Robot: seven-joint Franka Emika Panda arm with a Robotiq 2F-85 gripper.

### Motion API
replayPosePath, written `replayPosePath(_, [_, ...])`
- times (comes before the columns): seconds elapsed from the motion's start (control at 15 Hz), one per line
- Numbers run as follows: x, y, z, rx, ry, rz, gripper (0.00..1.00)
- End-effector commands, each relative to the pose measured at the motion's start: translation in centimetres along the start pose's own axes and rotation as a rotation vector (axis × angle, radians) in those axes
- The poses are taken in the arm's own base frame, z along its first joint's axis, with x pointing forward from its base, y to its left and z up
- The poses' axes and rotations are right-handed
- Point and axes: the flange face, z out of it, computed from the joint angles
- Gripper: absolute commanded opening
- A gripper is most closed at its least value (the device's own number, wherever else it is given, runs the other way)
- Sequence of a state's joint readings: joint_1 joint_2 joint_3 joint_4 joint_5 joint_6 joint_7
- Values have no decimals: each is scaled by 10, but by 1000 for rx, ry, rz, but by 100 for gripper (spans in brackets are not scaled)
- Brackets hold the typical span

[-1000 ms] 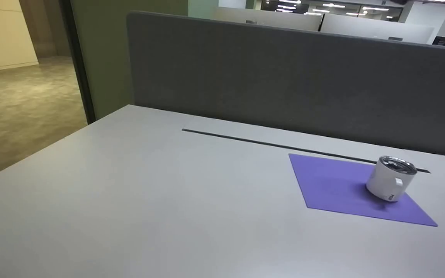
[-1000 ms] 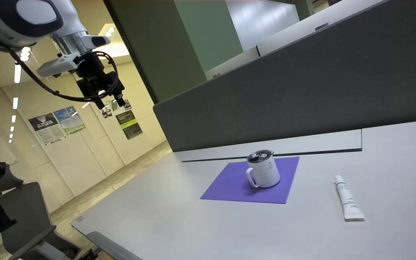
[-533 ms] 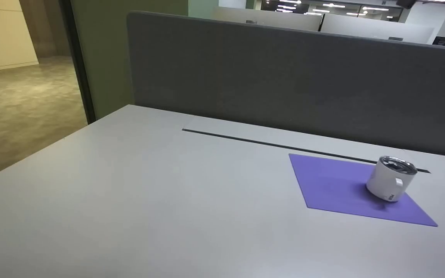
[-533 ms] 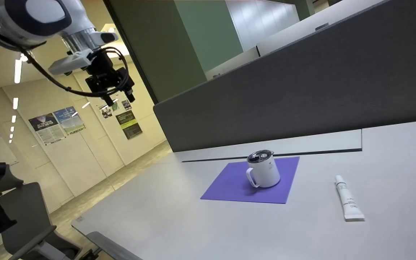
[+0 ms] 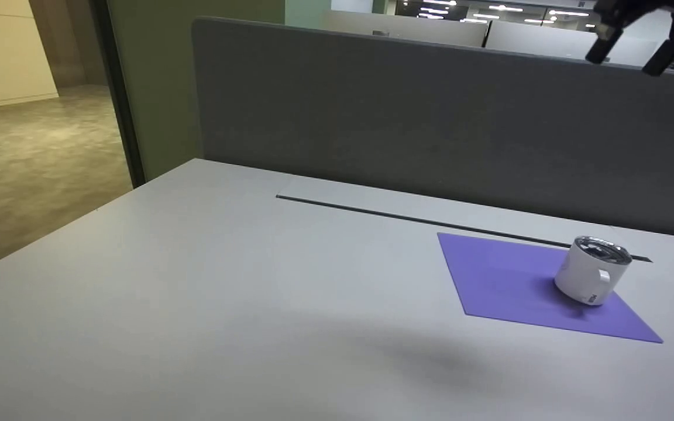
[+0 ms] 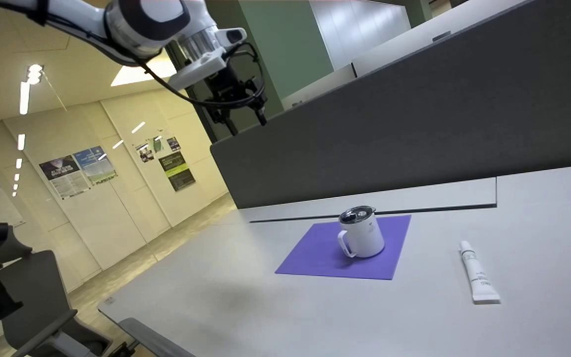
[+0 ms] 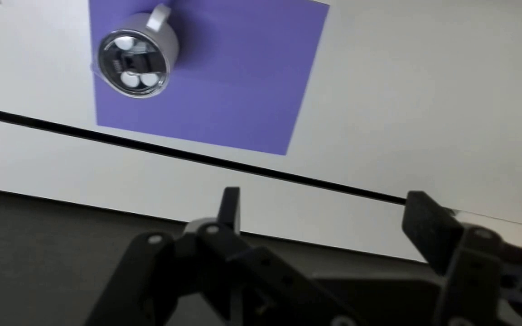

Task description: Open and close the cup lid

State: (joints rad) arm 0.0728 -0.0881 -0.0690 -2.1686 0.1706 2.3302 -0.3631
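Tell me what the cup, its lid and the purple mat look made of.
Cup: coated metal or ceramic, perhaps; smooth white, softly shiny.
Lid: likely clear plastic, glossy, with bright reflections.
Mat: perhaps foam or card; flat, matte, no glare.

The arm [image 6: 134, 34] reaches in from the upper left, and at its end the gripper [image 6: 248, 127] hangs, higher than the table [image 6: 424, 320] and well apart from the cup [image 6: 366, 239]. Its two fingers [image 6: 261, 117] point downward, with a gap between them. The cup stands upright on the purple mat [image 6: 310, 258]; the lid [image 6: 357, 214] is on it, and the handle [image 6: 342, 242] is turned to the left. A white tube [image 6: 479, 275] lies on the table, apart from the mat. Behind is a dark partition [image 6: 394, 129]. On the left are a chair [image 6: 32, 292] and some posters [image 6: 65, 177].
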Motion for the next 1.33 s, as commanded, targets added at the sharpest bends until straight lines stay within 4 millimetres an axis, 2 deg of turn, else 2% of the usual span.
replayPosePath(0.0, [27,46,36,-89,-57,38,60])
replayPosePath(0.27, [35,74,61,-162,-113,53,32])
replayPosePath(0.53, [39,83,66,-233,-199,76,5])
replayPosePath(0.6, [30,79,73,-194,-166,36,23])
replayPosePath(0.67, [31,80,72,-205,-182,44,15])
replayPosePath(0.8, [33,81,71,-211,-190,49,5])
replayPosePath(1.27, [34,81,70,-211,-190,52,5])
